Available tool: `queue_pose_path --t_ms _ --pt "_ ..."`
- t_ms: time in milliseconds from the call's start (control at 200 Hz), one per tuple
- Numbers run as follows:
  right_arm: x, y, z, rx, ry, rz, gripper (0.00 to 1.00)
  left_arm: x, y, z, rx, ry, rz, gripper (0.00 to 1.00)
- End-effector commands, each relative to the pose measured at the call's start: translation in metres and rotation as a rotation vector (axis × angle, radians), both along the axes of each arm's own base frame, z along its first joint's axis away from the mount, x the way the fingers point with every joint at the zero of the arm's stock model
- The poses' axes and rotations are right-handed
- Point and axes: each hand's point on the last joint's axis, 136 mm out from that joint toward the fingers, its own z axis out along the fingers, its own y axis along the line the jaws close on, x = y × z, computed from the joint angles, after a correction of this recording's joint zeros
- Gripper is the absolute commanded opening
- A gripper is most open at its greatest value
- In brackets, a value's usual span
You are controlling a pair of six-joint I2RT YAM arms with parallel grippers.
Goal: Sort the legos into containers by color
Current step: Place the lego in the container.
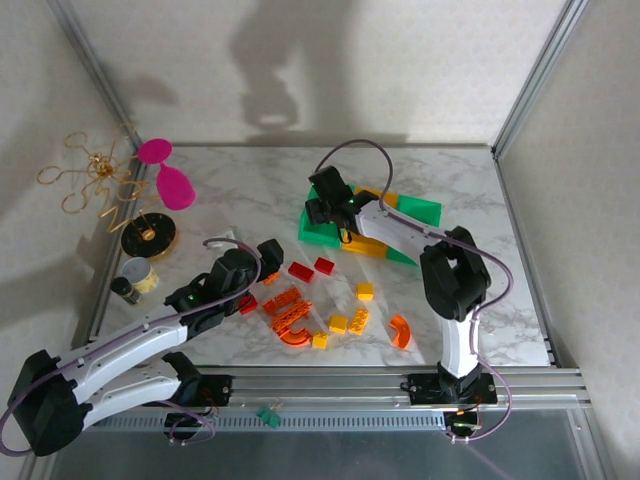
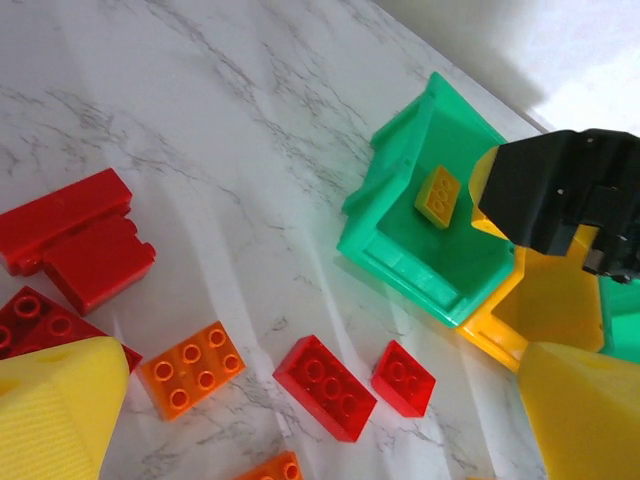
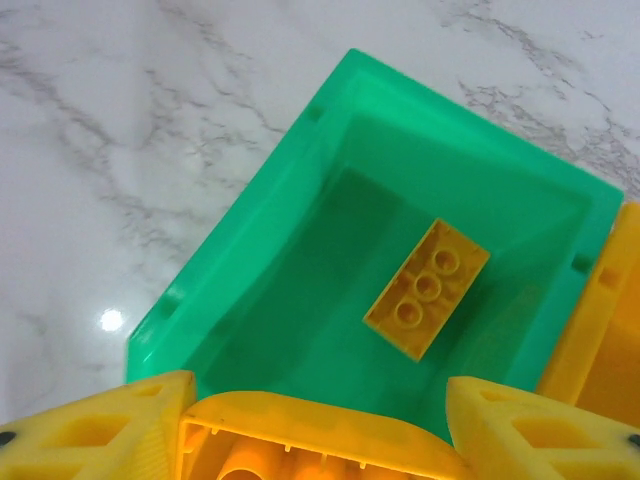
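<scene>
Marbled white tabletop [image 1: 250, 190] carries three small plastic bins in a row. One yellow studded plastic brick [image 3: 427, 288] lies flat inside the left translucent green bin [image 3: 250, 260], which touches the yellow-orange middle bin [image 2: 545, 310]; the right green bin [image 1: 422, 210] flanks that. Over the left bin, the right gripper [image 3: 320, 435] clamps a yellow-orange hollow-bottomed brick [image 3: 300, 455]. The left gripper [image 2: 320, 420] gapes, holding nothing, above loose red and orange plastic bricks [image 2: 192, 368].

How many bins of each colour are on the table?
Green bins: 2
Yellow-orange bin: 1
Total: 3
</scene>
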Motion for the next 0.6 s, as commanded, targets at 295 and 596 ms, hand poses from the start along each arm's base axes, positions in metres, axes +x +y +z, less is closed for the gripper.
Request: queue_pose_path --t_ms 295,596 --pt "0.031 -0.001 0.021 -0.002 -0.062 -0.001 0.77 0.011 -0.009 0.021 -0.034 -0.035 -0.032 1.00" --pt "-0.023 -0.027 0.039 0.065 -0.017 0.017 0.83 0.003 -0.021 0.021 -0.055 -0.012 -0.092 1.00"
